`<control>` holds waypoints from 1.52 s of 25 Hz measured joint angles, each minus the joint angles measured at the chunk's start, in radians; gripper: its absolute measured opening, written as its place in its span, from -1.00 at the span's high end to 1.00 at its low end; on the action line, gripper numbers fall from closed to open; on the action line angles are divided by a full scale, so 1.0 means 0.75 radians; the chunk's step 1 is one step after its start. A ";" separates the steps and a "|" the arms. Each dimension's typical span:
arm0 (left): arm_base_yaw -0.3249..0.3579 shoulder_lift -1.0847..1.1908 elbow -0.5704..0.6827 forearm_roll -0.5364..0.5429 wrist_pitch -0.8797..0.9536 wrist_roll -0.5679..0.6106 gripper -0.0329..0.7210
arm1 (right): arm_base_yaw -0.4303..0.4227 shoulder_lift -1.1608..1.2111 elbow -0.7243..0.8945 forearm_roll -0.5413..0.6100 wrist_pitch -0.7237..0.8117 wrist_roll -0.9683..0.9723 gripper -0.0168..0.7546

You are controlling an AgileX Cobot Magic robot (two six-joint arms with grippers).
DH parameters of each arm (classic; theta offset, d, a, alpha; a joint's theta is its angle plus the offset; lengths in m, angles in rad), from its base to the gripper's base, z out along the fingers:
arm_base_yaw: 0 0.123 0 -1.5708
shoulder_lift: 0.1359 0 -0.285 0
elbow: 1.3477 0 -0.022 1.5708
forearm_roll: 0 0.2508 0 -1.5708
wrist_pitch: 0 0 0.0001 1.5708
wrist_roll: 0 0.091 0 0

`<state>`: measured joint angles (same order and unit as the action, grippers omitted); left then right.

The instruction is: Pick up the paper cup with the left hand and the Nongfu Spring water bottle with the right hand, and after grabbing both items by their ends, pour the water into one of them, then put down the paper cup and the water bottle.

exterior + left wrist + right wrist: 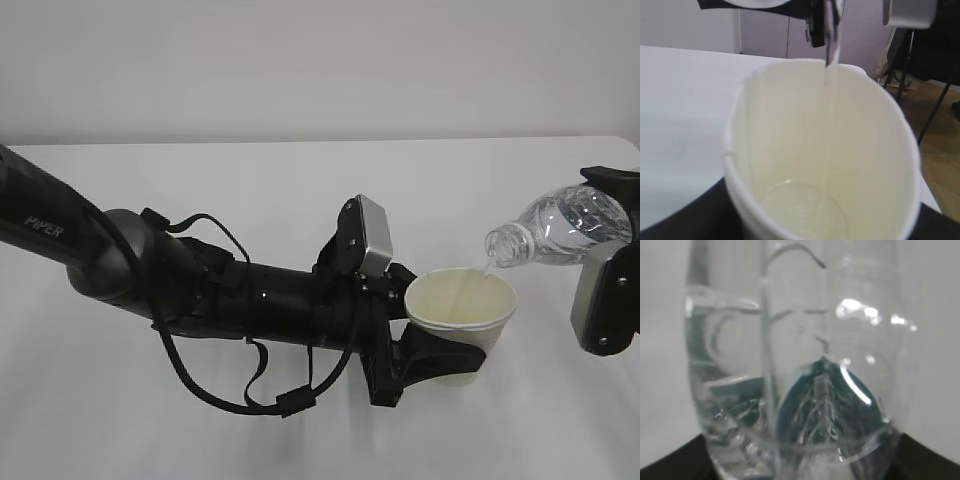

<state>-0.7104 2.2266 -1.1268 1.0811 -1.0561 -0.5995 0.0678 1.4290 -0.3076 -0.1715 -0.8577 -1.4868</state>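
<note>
The white paper cup (462, 308) hangs above the table, and my left gripper (440, 356) is shut on its lower part. My right gripper (622, 225), at the right edge, is shut on the body of the clear Nongfu Spring water bottle (565, 225). The bottle is tipped with its open mouth just over the cup's far rim. A thin stream of water (484, 268) falls into the cup. In the left wrist view the cup (780, 150) fills the frame, the water (829, 100) runs down inside and a shallow pool lies at the bottom. The bottle (800, 365) fills the right wrist view.
The white table (200, 180) stretches under both arms, with a pale wall behind. My left arm's cables (240, 395) loop below the forearm. Past the table's far edge, the left wrist view shows a brown floor and black stand legs (935, 105).
</note>
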 joint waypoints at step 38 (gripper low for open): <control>0.000 0.006 0.000 0.010 0.002 0.000 -0.23 | 0.000 0.000 0.000 0.000 0.000 0.000 -0.16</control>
<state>-0.7104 2.2309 -1.1268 1.0885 -1.0546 -0.5995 0.0678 1.4290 -0.3076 -0.1715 -0.8577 -1.4872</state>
